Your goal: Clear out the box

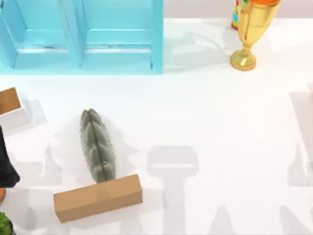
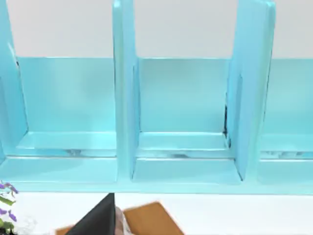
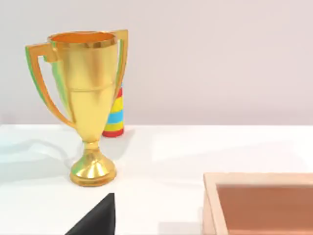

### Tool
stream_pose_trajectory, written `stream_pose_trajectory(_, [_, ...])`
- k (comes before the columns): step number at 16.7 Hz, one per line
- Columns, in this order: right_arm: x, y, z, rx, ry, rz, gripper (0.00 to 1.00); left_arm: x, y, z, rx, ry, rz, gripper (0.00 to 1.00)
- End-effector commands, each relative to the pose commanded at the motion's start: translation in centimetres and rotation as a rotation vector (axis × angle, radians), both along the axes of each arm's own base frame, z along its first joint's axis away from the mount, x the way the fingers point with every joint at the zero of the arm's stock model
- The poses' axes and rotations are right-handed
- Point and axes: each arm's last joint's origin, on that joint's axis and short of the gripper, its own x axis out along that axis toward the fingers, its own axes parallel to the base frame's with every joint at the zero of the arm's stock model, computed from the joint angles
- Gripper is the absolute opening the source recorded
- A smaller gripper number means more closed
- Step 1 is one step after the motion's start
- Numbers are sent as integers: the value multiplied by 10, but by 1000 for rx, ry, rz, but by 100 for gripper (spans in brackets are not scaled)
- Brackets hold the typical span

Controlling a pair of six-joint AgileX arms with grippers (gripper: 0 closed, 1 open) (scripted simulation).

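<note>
Leftmost in the top view, a dark part of my left arm (image 1: 7, 164) shows at the table's left edge, and whether that gripper is open or closed cannot be told. Just beyond it sits a small white-walled box (image 1: 10, 105) with a brown inside, cut by the frame; the left wrist view catches a brown corner of it (image 2: 149, 220) right beside a black wedge of the gripper (image 2: 98, 218), and what it holds cannot be seen. Ahead of that gripper stands a light blue shelf unit (image 2: 181, 122) with upright dividers, which the top view shows along the far left of the table (image 1: 80, 36). A sprig of purple flowers and green leaves (image 2: 6, 205) sits at the wrist picture's edge. Further right in the top view, a grey-green ribbed cactus-like object (image 1: 98, 147) lies flat on the white table (image 1: 220, 107), its near end touching a brown cardboard block (image 1: 98, 197). At the far right stands a gold trophy (image 1: 249, 32) with a striped cylinder (image 1: 235, 17) behind it. The right wrist view shows the trophy (image 3: 88, 103) upright ahead of my right gripper (image 3: 98, 218), the striped cylinder (image 3: 115, 117) behind it, and a second tan-walled box (image 3: 259, 200) beside the gripper; that gripper's state cannot be told either.
</note>
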Motion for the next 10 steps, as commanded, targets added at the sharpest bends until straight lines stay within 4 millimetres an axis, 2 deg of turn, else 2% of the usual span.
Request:
stream_pose_trajectory(4, [0,-2,5,-14,33,-15,100,0,0,0,0,0,0,100])
stream_pose_trajectory(7, [2,-7,24,-59,157,-65,100,0,0,0,0,0,0,100])
stream_pose_trajectory(10, [14,-17,50,-111,372,-124,100,0,0,0,0,0,0,100])
